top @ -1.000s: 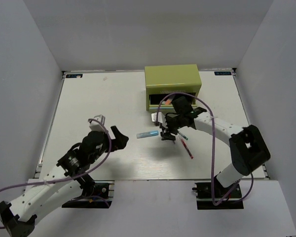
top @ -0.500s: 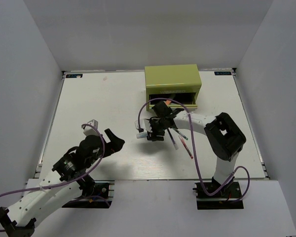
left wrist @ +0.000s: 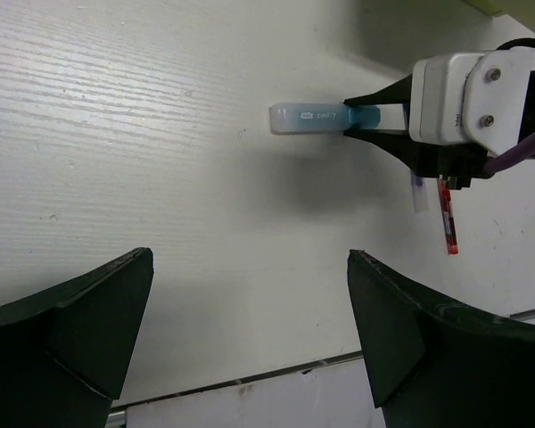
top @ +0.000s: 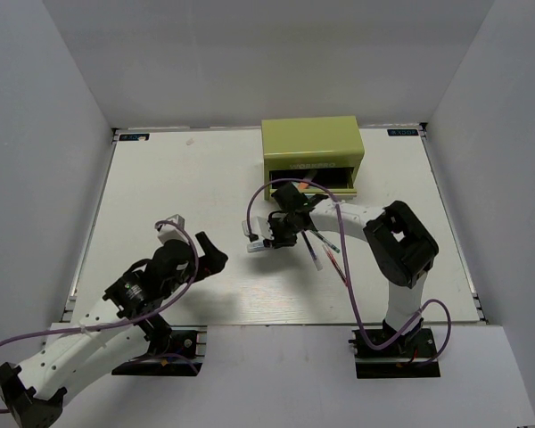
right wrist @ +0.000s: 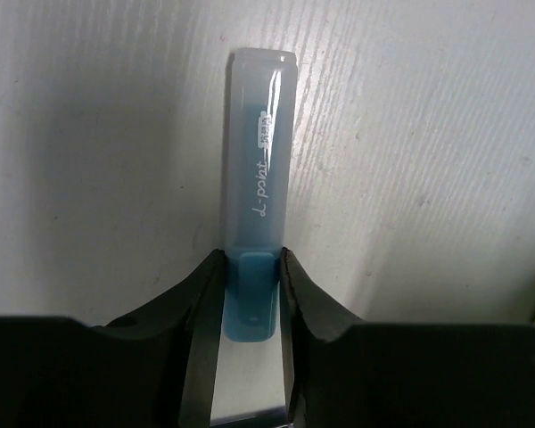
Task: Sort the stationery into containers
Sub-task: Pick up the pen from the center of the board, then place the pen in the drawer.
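I had my left tool [top: 207, 251] spread wide and out of the way over the worktop [top: 160, 187], while my right tool [right wrist: 251, 276] pinched the light blue marker [right wrist: 259, 178] by its darker end, just short of the olive chest [top: 312, 143], whose open drawer [top: 308, 184] I judged its destination.

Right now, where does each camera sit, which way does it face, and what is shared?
Top external: above and behind the bases, looking down on table, olive chest and both arms.
Left wrist: low over the table, facing the right pincer; the open left pincer frames the view.
Right wrist: looks down along the right pincer, shut on the light blue marker.
All three show that marker.
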